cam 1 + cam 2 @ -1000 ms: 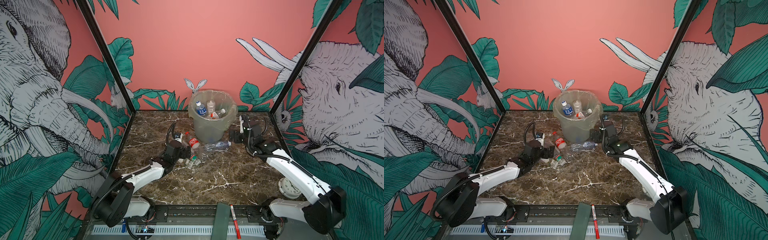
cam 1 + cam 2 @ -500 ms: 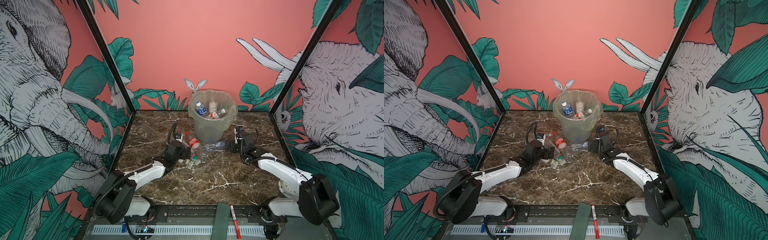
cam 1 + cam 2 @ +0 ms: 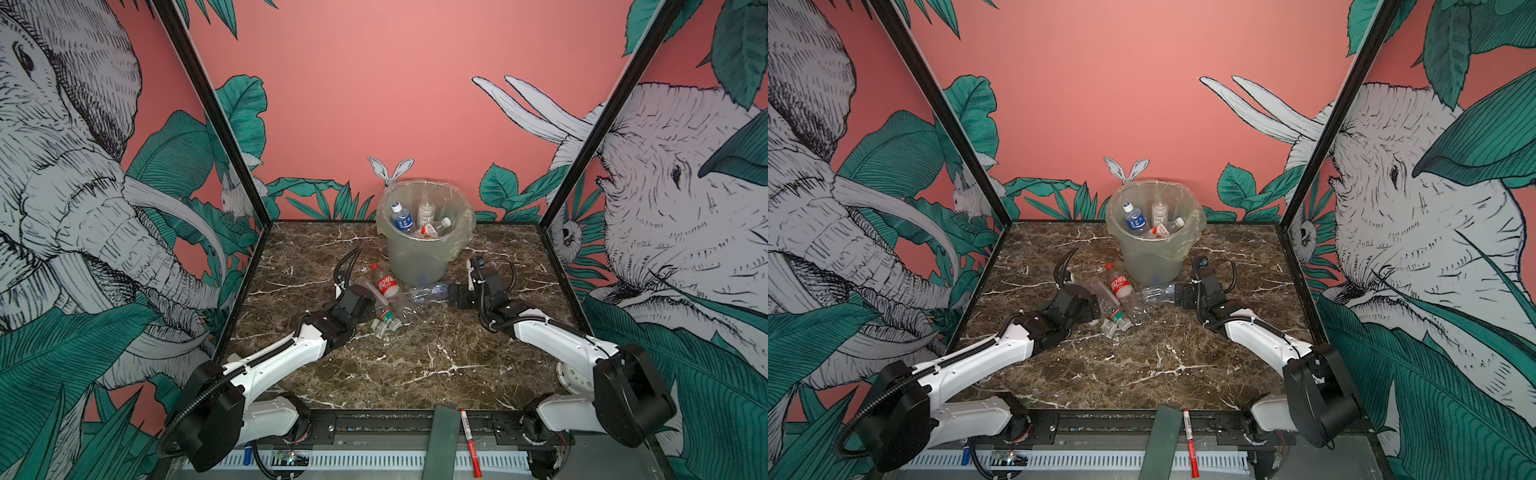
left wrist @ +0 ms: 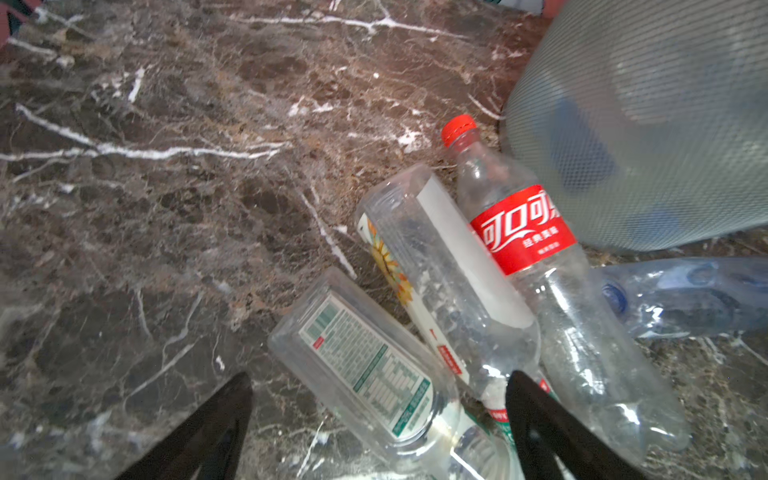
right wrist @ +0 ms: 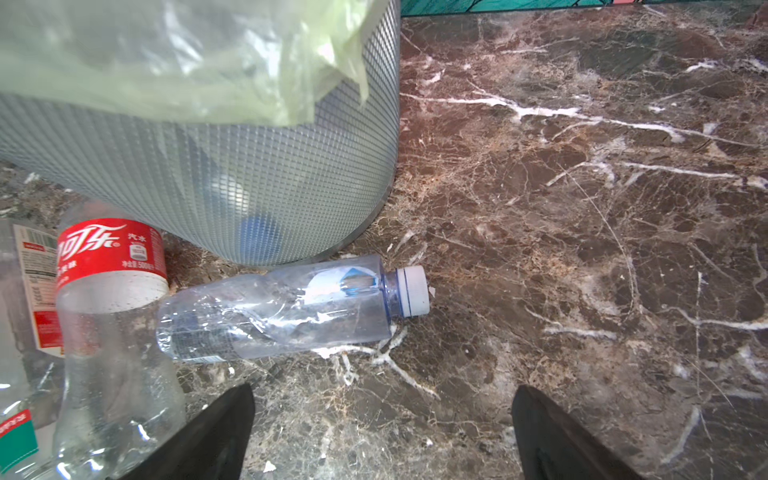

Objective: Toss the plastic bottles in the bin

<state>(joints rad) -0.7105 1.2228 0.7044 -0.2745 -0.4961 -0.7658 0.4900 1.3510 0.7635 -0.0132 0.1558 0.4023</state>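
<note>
The grey-green bin [image 3: 419, 253] [image 3: 1152, 259] stands at the back middle, lined with a clear bag, with three plastic bottles [image 3: 401, 218] inside. More bottles lie in front of it: a red-label one [image 3: 386, 286] [image 4: 523, 232] [image 5: 108, 257], a yellow-flower one [image 4: 436, 270], a green-label one [image 3: 388, 318] [image 4: 365, 365] and a crushed clear one with a white cap [image 3: 428, 292] [image 5: 282, 311]. My left gripper [image 3: 370, 311] [image 4: 379, 378] is open, low over the table, its fingers either side of the green-label bottle. My right gripper [image 3: 451, 296] [image 5: 382, 390] is open over bare marble, just short of the crushed bottle.
A red-and-white marker pen [image 3: 469, 440] and a green strap [image 3: 442, 440] lie on the front rail. A white round disc [image 3: 571, 376] sits by the right arm's base. Painted walls close in the marble table [image 3: 415, 365] on three sides.
My right gripper has come down from beside the bin to table height and moved left toward the crushed clear bottle. My left gripper has barely shifted by the bottle pile.
</note>
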